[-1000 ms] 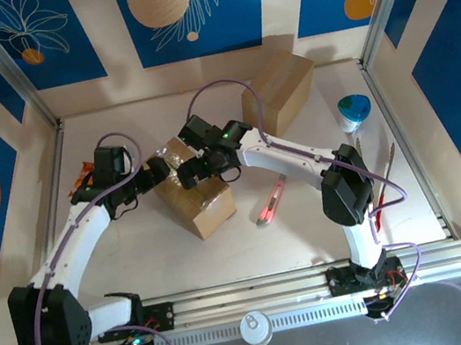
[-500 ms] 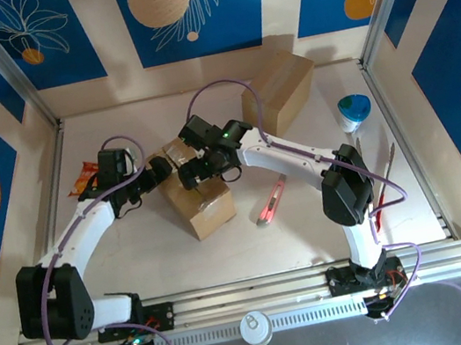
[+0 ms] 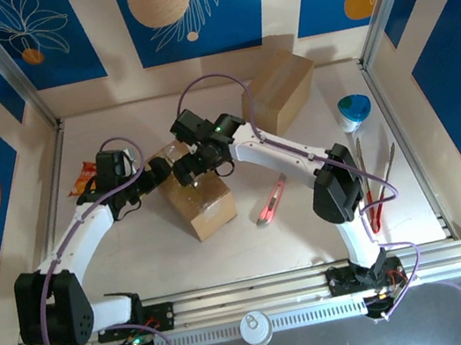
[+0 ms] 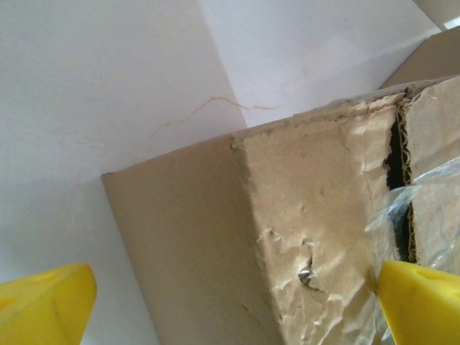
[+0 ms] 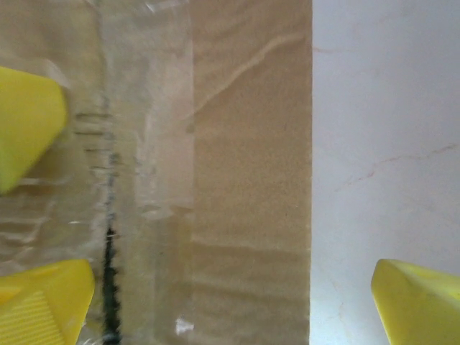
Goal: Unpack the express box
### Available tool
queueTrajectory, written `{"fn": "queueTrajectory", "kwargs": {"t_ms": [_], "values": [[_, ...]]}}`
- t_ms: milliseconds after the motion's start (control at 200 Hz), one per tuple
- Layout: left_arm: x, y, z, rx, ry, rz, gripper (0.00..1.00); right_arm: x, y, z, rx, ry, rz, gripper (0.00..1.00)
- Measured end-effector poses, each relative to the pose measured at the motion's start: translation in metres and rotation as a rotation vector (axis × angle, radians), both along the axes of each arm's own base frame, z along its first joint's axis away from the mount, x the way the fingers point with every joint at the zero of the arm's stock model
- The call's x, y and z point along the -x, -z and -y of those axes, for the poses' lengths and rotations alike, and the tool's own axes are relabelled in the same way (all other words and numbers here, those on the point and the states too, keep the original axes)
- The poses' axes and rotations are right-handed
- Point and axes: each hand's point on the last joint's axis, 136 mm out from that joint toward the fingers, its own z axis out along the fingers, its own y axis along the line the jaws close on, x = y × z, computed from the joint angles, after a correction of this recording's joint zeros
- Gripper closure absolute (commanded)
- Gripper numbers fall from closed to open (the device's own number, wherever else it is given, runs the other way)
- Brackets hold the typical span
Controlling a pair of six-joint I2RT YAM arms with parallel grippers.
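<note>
**Operator:** Where is the express box, and how do we find the hands?

**Technician:** The express box (image 3: 203,202) sits closed on the tabletop (image 3: 139,260), directly under both hands. The left hand (image 3: 161,168) has its fingers spread wide, with an upper corner of the box between them and nothing gripped. The right hand (image 3: 185,176) is also spread wide and empty. It hangs over the lid with the taped seam near its left finger.

**Operator:** What condition is the seam in?

**Technician:** Clear tape (image 5: 147,144) covers it. We see a dark slit along part of the seam, and torn, wrinkled film by the left hand's right finger. We cannot tell how far the cut runs.

**Operator:** What could go wrong from here?

**Technician:**
- We judge the main risk to be uncut tape. If a flap is pulled against it, the whole box may lift or skid instead of opening.
- The hands are close together, so closing both at once could make the fingers collide.
- The cardboard at the corner is already frayed, and a pinch there could tear it rather than raise the flap.
- The box cutter (image 3: 272,200) lies close beside the box, on the right hand's outer side. A sliding box could knock it.
- The second carton (image 3: 280,88) beyond the right hand limits its swing.
</note>
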Motion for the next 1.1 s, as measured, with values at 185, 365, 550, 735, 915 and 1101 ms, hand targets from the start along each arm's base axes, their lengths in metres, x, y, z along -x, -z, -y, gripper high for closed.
{"fn": "queueTrajectory", "kwargs": {"t_ms": [185,365,550,735,915,1101], "values": [[0.003,0.006,0.000,0.000,0.001,-0.013,0.00,0.004,0.014,-0.004,0.027,-0.010,-0.016,0.01],[0.004,0.007,0.000,0.001,0.003,-0.013,0.00,0.003,0.013,-0.003,0.048,-0.006,0.002,0.01],[0.005,0.004,0.001,0.007,0.007,-0.007,0.00,0.000,0.008,-0.003,0.099,-0.001,0.044,0.00],[0.008,0.001,0.001,0.015,0.013,-0.005,0.00,-0.007,0.002,0.003,0.194,0.001,0.123,0.00],[0.013,-0.001,0.003,0.026,0.024,-0.002,0.00,-0.016,-0.003,0.009,0.294,0.010,0.208,0.02],[0.016,0.002,0.005,0.030,0.046,0.003,0.00,-0.022,-0.006,0.011,0.364,0.012,0.264,0.05]]}}
